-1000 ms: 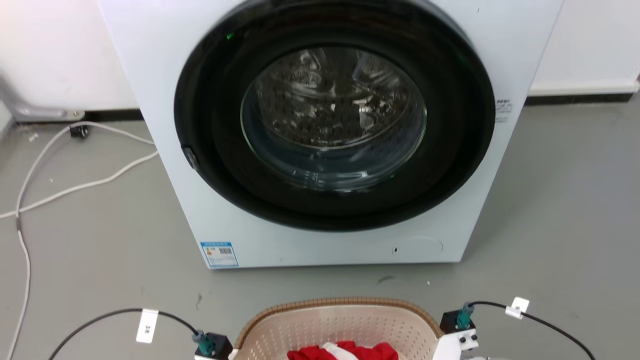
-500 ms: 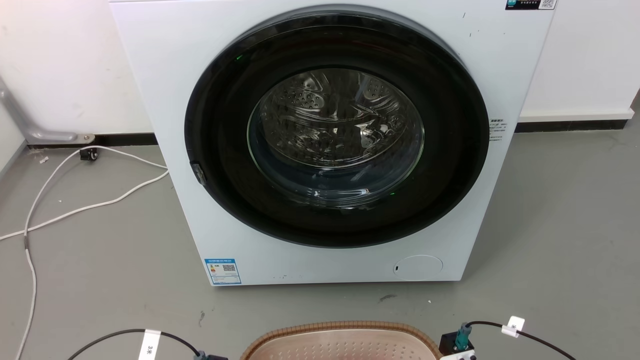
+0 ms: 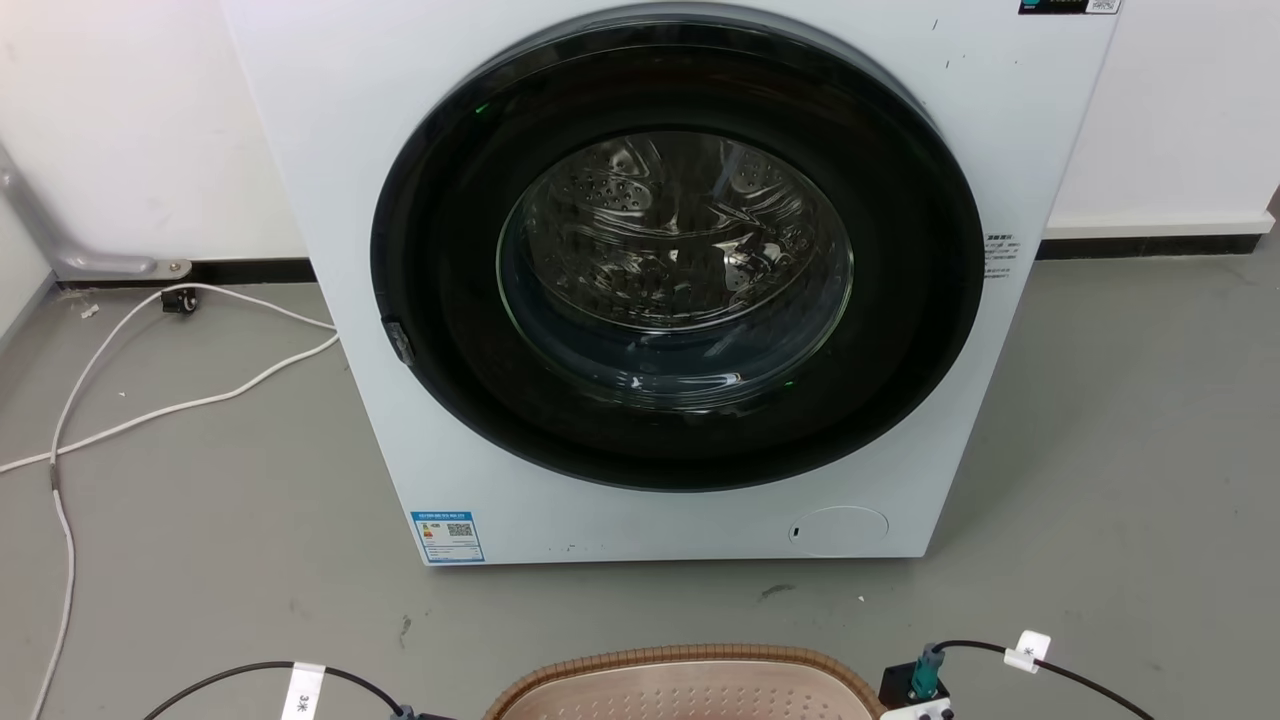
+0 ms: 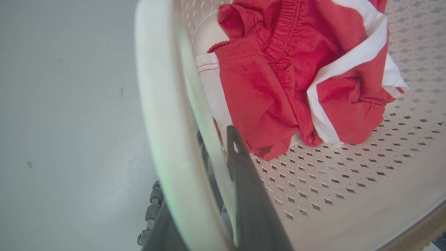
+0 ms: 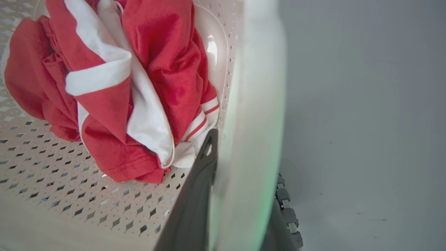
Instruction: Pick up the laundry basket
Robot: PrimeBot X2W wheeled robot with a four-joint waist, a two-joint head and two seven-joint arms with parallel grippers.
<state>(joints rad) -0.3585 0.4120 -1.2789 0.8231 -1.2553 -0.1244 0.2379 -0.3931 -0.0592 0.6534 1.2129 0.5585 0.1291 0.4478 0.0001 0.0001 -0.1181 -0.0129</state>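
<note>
Since a second ago the head camera has tipped upward, so the whole picture sits lower and the basket (image 3: 680, 653) rim now hugs the bottom edge at 6 o'clock. Left end effector (image 4: 195, 164) straddles a white side handle (image 4: 163, 104), one dark finger inside the wall and the other outside beneath it, closed narrow on it. Right end effector (image 5: 247, 164) grips the opposite handle the same way. Whether the basket is off the floor (image 3: 1100, 450) cannot be told.

The perforated plastic looks light and fairly stiff, though thin walls may flex. The smooth handles could slip, so an even two-sided hold seems best. The red-and-white clothes (image 4: 271, 87) inside are soft and loose and likely add little weight.

Count: one basket, two handles, one clothes bundle, one washer (image 3: 680, 520) at 12 o'clock, one white cable (image 3: 200, 400) at 9 o'clock.
</note>
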